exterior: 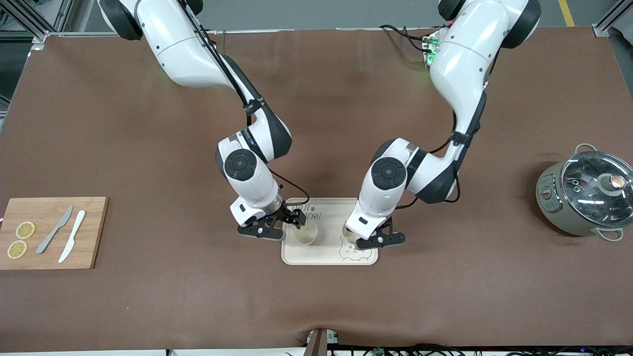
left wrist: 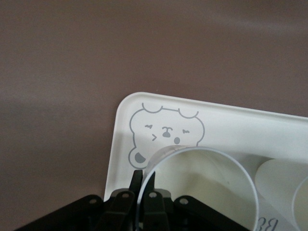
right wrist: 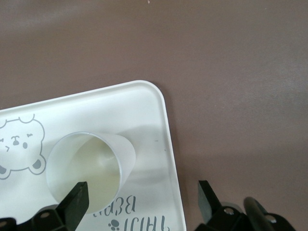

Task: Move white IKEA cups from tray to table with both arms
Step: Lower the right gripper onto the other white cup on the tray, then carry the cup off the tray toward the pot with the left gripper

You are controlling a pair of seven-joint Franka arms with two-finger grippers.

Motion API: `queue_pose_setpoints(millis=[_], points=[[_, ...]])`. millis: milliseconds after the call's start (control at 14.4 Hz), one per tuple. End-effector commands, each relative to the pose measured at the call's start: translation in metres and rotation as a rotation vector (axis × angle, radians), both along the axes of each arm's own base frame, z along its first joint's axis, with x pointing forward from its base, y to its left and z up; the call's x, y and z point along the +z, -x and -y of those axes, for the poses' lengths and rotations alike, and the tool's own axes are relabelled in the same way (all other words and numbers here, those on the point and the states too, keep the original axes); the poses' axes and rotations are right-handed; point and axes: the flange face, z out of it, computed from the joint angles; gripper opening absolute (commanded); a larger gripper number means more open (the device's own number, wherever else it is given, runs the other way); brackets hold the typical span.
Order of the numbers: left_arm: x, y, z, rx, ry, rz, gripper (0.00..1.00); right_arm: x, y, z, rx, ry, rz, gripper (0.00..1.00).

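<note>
A cream bear-printed tray (exterior: 326, 254) lies in the middle of the table. One white cup (exterior: 305, 233) stands upright on it toward the right arm's end. My right gripper (exterior: 295, 223) is open just above and beside that cup, holding nothing. In the right wrist view the cup (right wrist: 91, 166) is by one finger (right wrist: 77, 199) of the right gripper (right wrist: 142, 197). My left gripper (exterior: 357, 238) is shut on the rim of the second cup (exterior: 348, 234), by the tray's bear drawing. In the left wrist view the left gripper (left wrist: 144, 175) pinches that cup's (left wrist: 202, 192) wall.
A wooden cutting board (exterior: 94, 232) with two lemon slices (exterior: 21, 239), a grey knife (exterior: 54, 229) and a white knife (exterior: 72, 236) lies at the right arm's end. A pot with a glass lid (exterior: 586, 195) stands at the left arm's end.
</note>
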Motion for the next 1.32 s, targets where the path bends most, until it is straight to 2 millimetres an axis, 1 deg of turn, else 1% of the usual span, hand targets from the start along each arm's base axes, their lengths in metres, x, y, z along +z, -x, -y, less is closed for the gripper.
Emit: queue_pose_setpoints(millis=[0,70,209,348,418,557,627,697,836,906,975,1045,1115,1184,1254], points=[[0.047,0.008,-0.009,0.0,-0.049,-0.001,0.0,-0.003,-0.007,-0.008,-0.019,-0.005,0.013,1.0],[0.058,0.008,-0.017,-0.001,-0.046,0.002,0.0,-0.001,-0.009,-0.009,-0.021,-0.009,0.018,1.0],[0.073,0.018,-0.037,-0.031,-0.054,-0.011,0.0,-0.004,-0.009,-0.014,-0.03,-0.012,0.017,1.0],[0.082,0.038,-0.063,-0.06,-0.085,-0.03,0.0,-0.009,-0.01,-0.016,-0.028,-0.011,0.018,1.0],[0.085,0.043,-0.076,-0.066,-0.095,-0.037,0.0,-0.011,-0.01,-0.017,-0.028,-0.01,0.018,1.0],[0.089,0.054,-0.093,-0.096,-0.108,-0.042,0.0,-0.015,-0.011,-0.018,-0.029,-0.016,0.028,1.0],[0.086,0.058,-0.104,-0.104,-0.107,-0.033,0.0,-0.017,-0.012,-0.018,-0.028,-0.016,0.031,1.0],[0.082,0.067,-0.108,-0.123,-0.099,-0.017,0.0,-0.02,-0.012,-0.018,-0.029,-0.016,0.033,1.0],[0.068,0.082,-0.132,-0.139,-0.082,0.023,0.0,-0.025,-0.013,-0.018,-0.03,-0.017,0.04,1.0],[0.061,0.092,-0.139,-0.169,-0.078,0.04,0.0,-0.028,-0.013,-0.018,-0.03,-0.017,0.04,1.0],[0.055,0.094,-0.159,-0.177,-0.079,0.046,0.0,-0.031,-0.014,-0.017,-0.033,-0.019,0.044,1.0],[0.05,0.098,-0.175,-0.2,-0.087,0.047,0.0,-0.034,-0.014,-0.016,-0.033,-0.02,0.047,1.0],[0.046,0.103,-0.184,-0.224,-0.091,0.047,0.0,-0.038,-0.014,-0.016,-0.033,-0.02,0.051,1.0],[0.045,0.105,-0.2,-0.234,-0.096,0.052,0.0,-0.043,-0.014,-0.018,-0.029,-0.023,0.056,1.0],[0.038,0.109,-0.211,-0.247,-0.096,0.056,0.0,-0.045,-0.015,-0.018,-0.032,-0.027,0.064,1.0]])
